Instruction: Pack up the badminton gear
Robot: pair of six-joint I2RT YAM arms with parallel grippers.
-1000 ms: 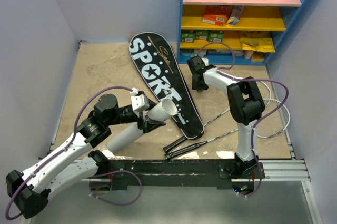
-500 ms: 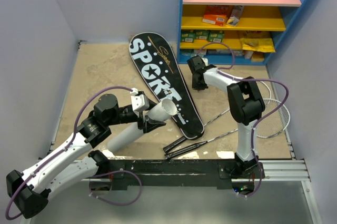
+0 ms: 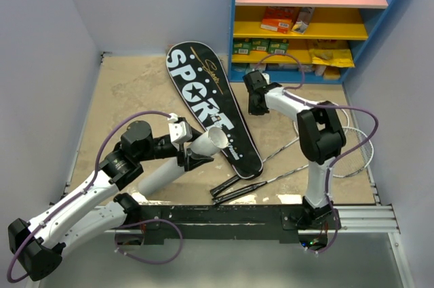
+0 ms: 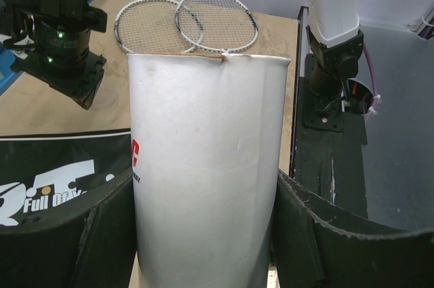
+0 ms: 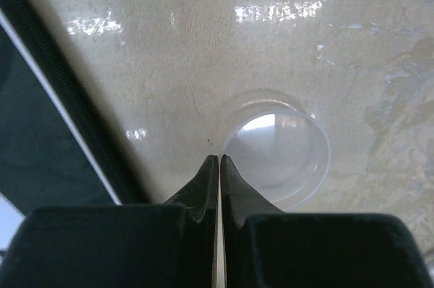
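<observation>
The black racket-shaped bag lettered SPORT [image 3: 203, 98] lies flat on the beige tabletop [image 3: 132, 91], wide end away from the arm bases, narrow end toward them.

The left gripper [image 3: 195, 158] is clamped on the long white tube [image 3: 211, 141], 1 finger on each side. It sits just left of the bag's narrow end. The tube is tilted, its open mouth raised over the bag's left edge and its other end lower, toward the left arm's base.

The 2 thin silver-framed rackets [image 3: 239, 188] lie right of the bag. Their black handles are beside its narrow tip, and their shafts run out rightward to round heads that overlap each other.

The right gripper [image 3: 256, 106] points down at the table just right of the bag's middle, fingers pressed together. In the right wrist view its tips meet the rim of a clear round cap [image 5: 281, 159] lying flat there. Whether the rim is pinched between them cannot be told.
</observation>
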